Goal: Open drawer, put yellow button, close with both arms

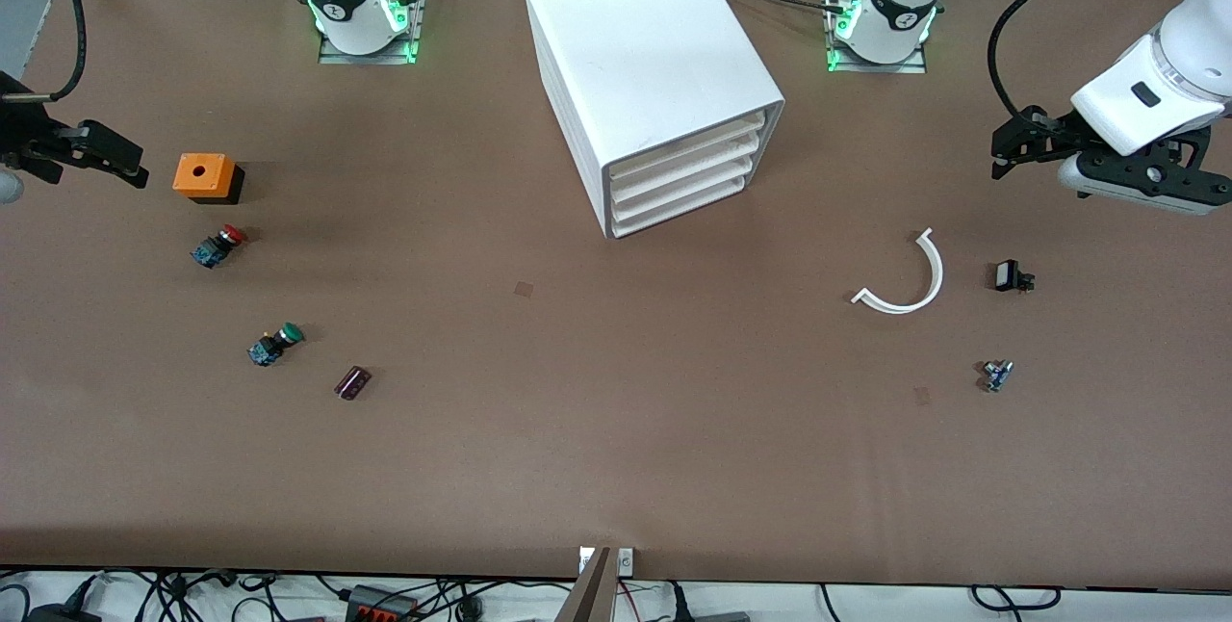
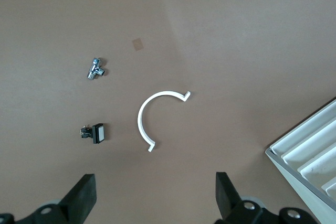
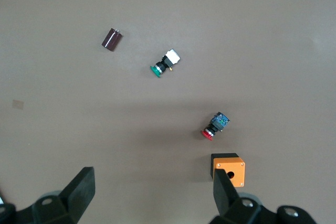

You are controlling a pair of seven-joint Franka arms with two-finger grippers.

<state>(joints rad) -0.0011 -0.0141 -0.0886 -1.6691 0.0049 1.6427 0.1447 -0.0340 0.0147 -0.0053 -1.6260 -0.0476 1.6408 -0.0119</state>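
You have a brown surface with a boxy white cabinet standing between the two arm bases, well apart from both grippers. Its four shallow drawers are all pushed in, so nothing shows of what is in them. The drawer you want is the uppermost one.

I judge it light, stiff, smooth plastic. Hook a finger under its front lip and draw it straight out. The cabinet looks light enough to slide with it, so brace it with the other arm.

The left gripper hangs with fingers apart and empty over the left arm's end of the surface. Under it lie a white plastic arc, a small black switch part and a tiny metal fitting.

The right gripper waits over the right arm's end, also spread and empty. An orange box with a hole in its top sits just beside it. A red-capped button lies near that, and a green-capped button and a dark cylinder lie farther from this gripper.

The yellow button does not show in any view, so find it before you commit. A button like these should be light, hard and prone to roll, so pinch its body rather than its cap.
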